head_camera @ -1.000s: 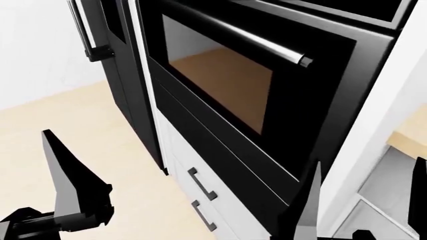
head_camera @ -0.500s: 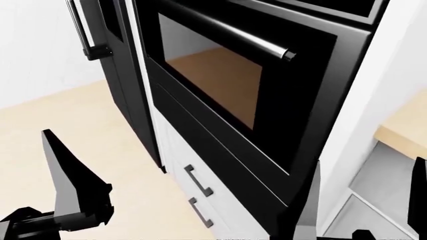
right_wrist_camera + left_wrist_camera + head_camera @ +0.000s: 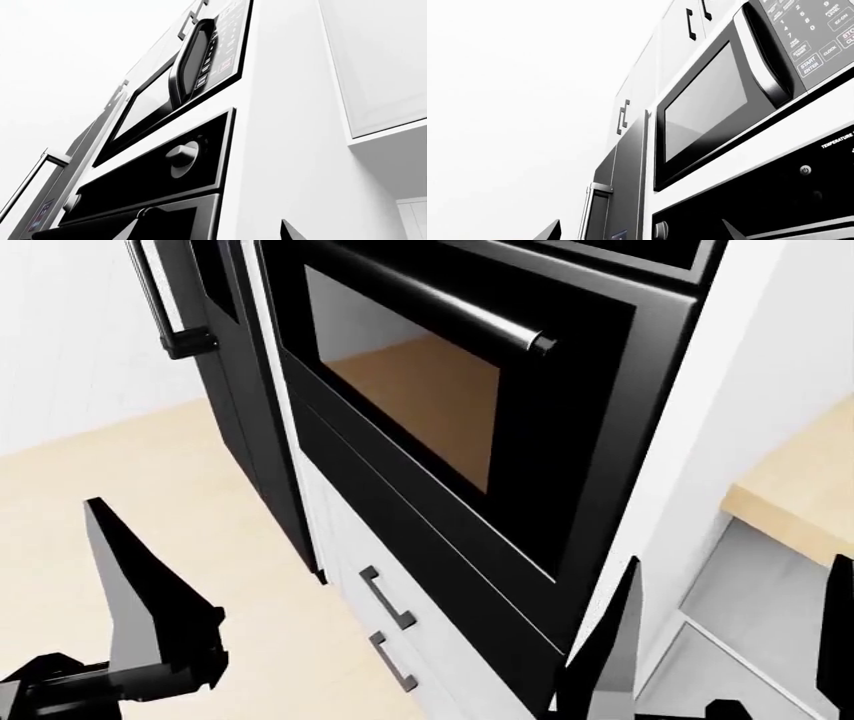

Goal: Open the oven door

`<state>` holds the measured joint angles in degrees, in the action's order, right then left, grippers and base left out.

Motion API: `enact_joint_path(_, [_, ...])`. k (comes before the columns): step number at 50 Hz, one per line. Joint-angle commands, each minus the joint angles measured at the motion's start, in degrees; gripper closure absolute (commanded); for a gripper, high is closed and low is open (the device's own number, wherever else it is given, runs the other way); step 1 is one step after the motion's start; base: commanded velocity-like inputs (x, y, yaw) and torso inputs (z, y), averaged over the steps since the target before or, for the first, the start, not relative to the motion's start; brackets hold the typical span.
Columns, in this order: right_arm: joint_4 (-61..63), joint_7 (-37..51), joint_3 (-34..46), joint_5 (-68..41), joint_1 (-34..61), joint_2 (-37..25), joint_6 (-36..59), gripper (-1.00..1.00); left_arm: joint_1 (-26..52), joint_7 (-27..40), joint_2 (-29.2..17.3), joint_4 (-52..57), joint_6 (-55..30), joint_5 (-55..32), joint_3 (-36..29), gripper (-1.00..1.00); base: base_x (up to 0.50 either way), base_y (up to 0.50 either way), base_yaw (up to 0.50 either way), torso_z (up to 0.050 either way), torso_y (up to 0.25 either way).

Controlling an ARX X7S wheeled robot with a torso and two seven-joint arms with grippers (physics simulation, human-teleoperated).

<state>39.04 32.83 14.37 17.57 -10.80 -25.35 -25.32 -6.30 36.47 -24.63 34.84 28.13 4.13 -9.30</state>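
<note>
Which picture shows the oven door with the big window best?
The head view: the whole oven door shows there, with brownish window and silver handle, shut. The left wrist view catches only its top strip; the right wrist view only the handle's end, from below.

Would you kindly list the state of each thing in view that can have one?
Oven door: shut, flush with its frame.
Microwave door: shut.
Fridge doors: shut.
Drawers under the oven: shut.
Upper cabinet doors: shut.
Left gripper: low, clear of the oven, holding nothing; jaw gap cannot be told.
Right gripper: open, empty, below the oven door.
</note>
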Motion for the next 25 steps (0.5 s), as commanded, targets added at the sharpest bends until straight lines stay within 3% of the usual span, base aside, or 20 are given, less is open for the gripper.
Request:
enact_joint_path(1, [0.0,0.2,-0.1,0.0,0.0,-0.1,-0.2,-1.00,0.0,0.0,-0.2,0.1,-0.1,-0.1,-0.1,-1.00,0.00,0.00,0.00,0.000,0.000])
enact_joint_path(13, [0.4,0.1,0.0,-0.2,0.1,-0.1,0.3,-1.00,1.6,-1.6,-2.1,0.1,-1.9,-0.5,0.1,-1.00,0.00,0.00,0.00,0.000,0.000])
enact_joint_path(25, [0.4,0.2,0.2,-0.2,0.0,-0.2,0.2,-1.00,9.7,-9.7,-10.1,-5.5,0.9,0.5,-1.5,-1.00,0.00,0.00,0.00,0.000,0.000])
